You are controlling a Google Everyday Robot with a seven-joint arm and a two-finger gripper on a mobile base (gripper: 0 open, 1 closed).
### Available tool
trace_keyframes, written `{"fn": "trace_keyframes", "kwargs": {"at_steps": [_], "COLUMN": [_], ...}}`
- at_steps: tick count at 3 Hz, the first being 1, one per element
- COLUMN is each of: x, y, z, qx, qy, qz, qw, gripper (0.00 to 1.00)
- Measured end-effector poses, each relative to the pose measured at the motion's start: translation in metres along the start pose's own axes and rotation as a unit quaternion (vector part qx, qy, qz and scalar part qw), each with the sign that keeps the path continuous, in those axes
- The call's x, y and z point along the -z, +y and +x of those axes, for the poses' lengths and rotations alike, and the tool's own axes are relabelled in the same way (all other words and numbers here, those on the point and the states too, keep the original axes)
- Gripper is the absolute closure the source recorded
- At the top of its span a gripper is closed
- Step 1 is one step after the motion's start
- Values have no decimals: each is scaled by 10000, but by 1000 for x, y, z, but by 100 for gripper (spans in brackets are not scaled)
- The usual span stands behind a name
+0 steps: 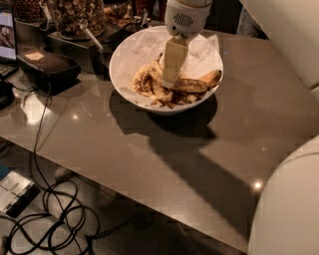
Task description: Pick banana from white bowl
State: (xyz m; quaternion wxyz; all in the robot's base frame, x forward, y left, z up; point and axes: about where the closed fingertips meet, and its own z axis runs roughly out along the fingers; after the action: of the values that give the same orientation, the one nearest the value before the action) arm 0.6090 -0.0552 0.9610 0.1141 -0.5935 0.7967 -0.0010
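The white bowl (124,60), lined with crumpled white paper, stands at the back middle of the grey table. Several brown-speckled bananas lie in it. A long, dark-speckled banana (192,85) stretches to the right, and its far end (212,77) looks smoother and orange. Shorter spotted bananas (147,82) bunch at the left. My gripper (169,83) hangs from a white wrist (184,17) straight down into the bowl. Its tip is on the bananas at the long one's left end. The contact itself is hidden.
A black box (47,67) sits left of the bowl, with snack jars (75,15) and a scoop behind it. A laptop screen (6,30) is at the left edge. Cables (50,214) lie on the floor. My white arm body (289,199) fills the right side.
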Motion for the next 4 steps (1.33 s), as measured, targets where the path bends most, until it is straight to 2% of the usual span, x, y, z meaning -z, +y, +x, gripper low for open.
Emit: {"fn": "trace_keyframes", "kwargs": {"at_steps": [2,3,4], "x": [-17,-21,-27], "y": [-8,-11,-13], "z": [-14,-22,-28], "qx": [-239,-376,-521], "qy": [-9,-38,-100], "qz": [-182,-240,-362], "qw": [9995,9990,9979], "gripper": [20,30,34]}}
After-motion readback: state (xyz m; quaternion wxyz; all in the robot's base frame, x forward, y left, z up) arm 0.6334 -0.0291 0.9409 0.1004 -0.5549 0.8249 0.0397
